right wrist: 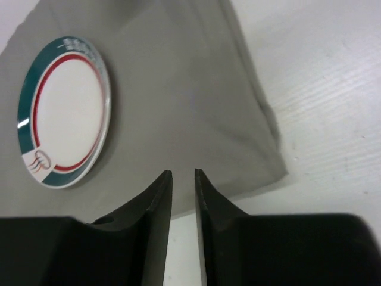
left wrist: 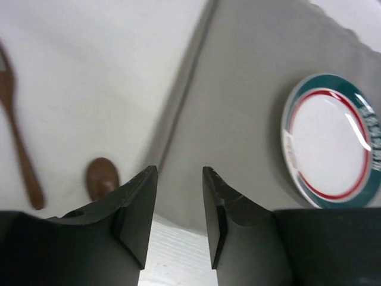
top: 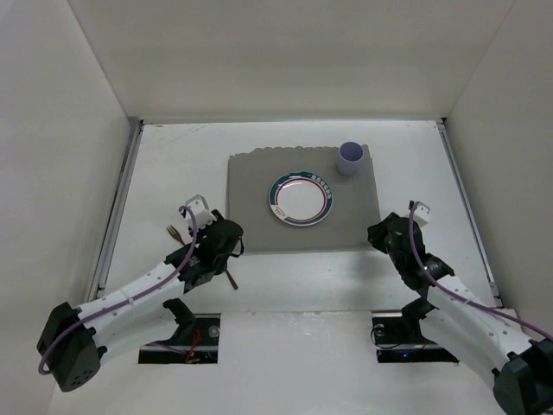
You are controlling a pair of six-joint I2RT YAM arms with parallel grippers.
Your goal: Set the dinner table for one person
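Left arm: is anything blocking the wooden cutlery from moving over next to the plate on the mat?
Nothing visible. The fork and spoon lie on the dinner table left of the placemat, and bare mat lies between its left edge and the plate.
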